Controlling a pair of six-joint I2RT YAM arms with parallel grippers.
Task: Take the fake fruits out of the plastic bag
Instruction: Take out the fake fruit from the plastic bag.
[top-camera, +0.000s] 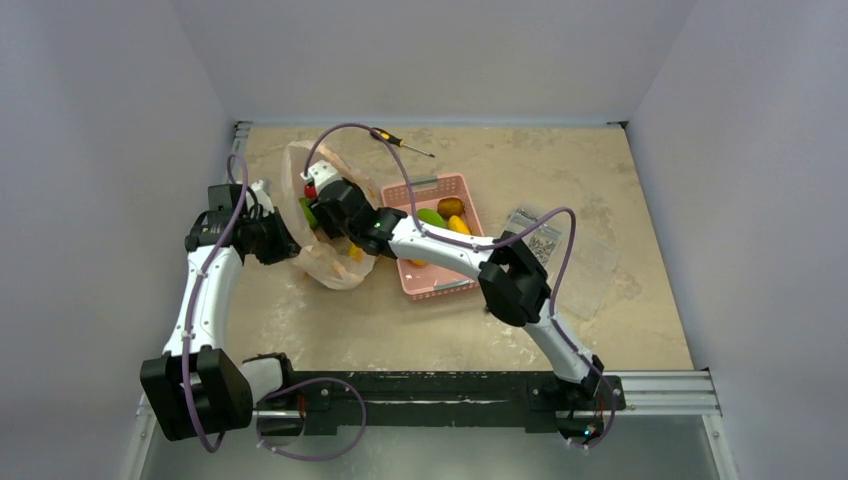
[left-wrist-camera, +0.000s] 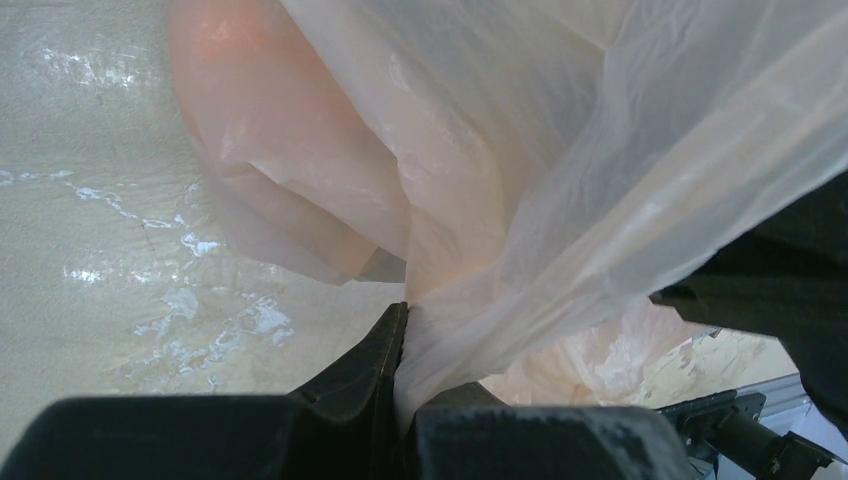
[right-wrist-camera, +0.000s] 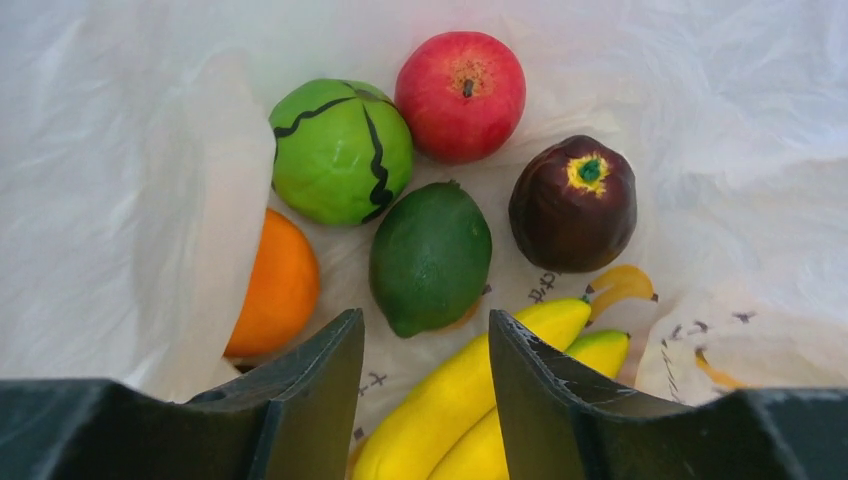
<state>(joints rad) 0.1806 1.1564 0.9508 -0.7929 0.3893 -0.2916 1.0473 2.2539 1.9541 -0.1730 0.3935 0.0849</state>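
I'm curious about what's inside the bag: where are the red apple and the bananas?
red apple (right-wrist-camera: 452, 112), right wrist view, its middle below the stem
bananas (right-wrist-camera: 450, 400), right wrist view, middle of the upper banana

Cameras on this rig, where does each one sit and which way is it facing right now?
Top external: above and behind the bases, looking down at the table; left arm and right arm show whole, meeting at the plastic bag.
Left wrist: on the left wrist, facing the bag's film; left gripper shut on it.
Right wrist: looking down into the bag at the fake fruits; right gripper open.
Shared: all three see the bag.
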